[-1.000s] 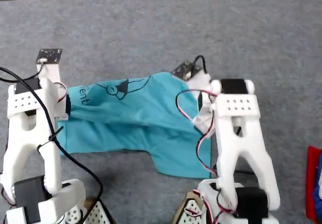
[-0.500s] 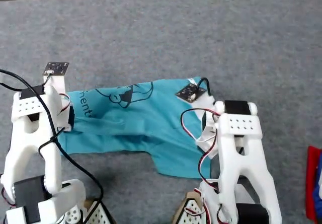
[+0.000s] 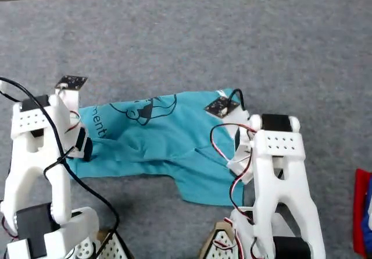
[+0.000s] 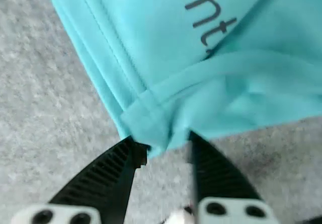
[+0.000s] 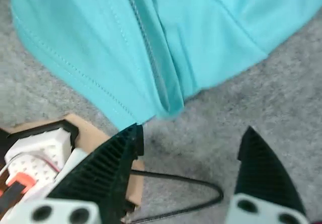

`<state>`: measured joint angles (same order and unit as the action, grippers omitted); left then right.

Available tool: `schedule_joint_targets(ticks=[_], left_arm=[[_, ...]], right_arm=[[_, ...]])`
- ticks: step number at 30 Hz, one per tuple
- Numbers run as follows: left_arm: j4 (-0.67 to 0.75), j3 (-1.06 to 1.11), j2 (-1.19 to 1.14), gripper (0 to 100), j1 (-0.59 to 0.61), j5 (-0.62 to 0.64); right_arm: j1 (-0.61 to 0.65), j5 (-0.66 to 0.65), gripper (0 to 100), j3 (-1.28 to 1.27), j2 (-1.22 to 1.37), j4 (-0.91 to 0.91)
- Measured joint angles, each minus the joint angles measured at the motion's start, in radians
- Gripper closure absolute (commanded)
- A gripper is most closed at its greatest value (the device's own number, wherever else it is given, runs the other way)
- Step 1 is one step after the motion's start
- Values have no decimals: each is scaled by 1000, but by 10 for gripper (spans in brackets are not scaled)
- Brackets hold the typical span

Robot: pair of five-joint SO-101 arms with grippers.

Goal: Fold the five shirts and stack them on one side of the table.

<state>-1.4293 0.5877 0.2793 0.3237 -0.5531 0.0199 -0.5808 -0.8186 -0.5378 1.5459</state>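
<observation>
- A soft blue-green shirt with dark print (image 3: pixel 157 137) lies bunched up on the fuzzy grey table (image 3: pixel 174 32), between the two arms.
- The left claw (image 4: pixel 163 156) is at the shirt's left end. Its black fingers (image 4: pixel 118 166) are spread apart. A doubled-over corner (image 4: pixel 145 128) of the shirt sits just at their tips, but they are not pinching it.
- The right claw (image 5: pixel 188 136) hangs over the shirt's right end, above a stitched hem. It is spread wide, with nothing in it.
- I think the step is one fold of this shirt, and both claws need a good grip first.
- Each claw should go down far enough to bite all the layers at its end, not just the top one. Thin cloth slips out easily.
- Both claws should close on the same long edge, or the fold will come out crooked.
- They should lift together, at the same height, and keep the cloth tight between them so the middle does not sag.
- A loose flap (image 3: pixel 206 189) sticks out from the shirt's right end, on the side near the arm bases. It should be tucked in, or the shirt will be lumpy.
- Some red and blue cloth (image 3: pixel 364 212) lies far to the right of the shirt. It may be more shirts.
</observation>
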Motion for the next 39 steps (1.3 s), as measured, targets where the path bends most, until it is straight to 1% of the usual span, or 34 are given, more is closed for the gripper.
schedule_joint_targets(ticks=[2,3,6,9,10,12,16,20,23,29,39], left_arm=[[-80,-77,0,791,0,0],[-110,-118,0,790,0,0],[-187,-250,0,791,0,0],[-210,-325,0,792,0,0],[-215,-333,0,792,0,0],[-221,-339,0,793,-9,0],[-227,-325,2,793,-25,0],[-227,-285,2,793,-25,0],[-227,-258,2,793,-25,0],[-222,-249,2,793,-25,0],[-222,-249,2,793,-25,0]], right_arm=[[44,9,678,64,0,34],[75,34,692,94,0,48],[199,135,779,153,2,55],[350,230,868,169,63,18],[388,261,871,169,100,-9],[425,311,853,184,192,-74],[434,342,837,259,405,-137],[436,348,839,347,594,-140],[436,350,843,402,684,-140],[436,353,945,430,732,-140],[436,353,974,430,735,-86]])
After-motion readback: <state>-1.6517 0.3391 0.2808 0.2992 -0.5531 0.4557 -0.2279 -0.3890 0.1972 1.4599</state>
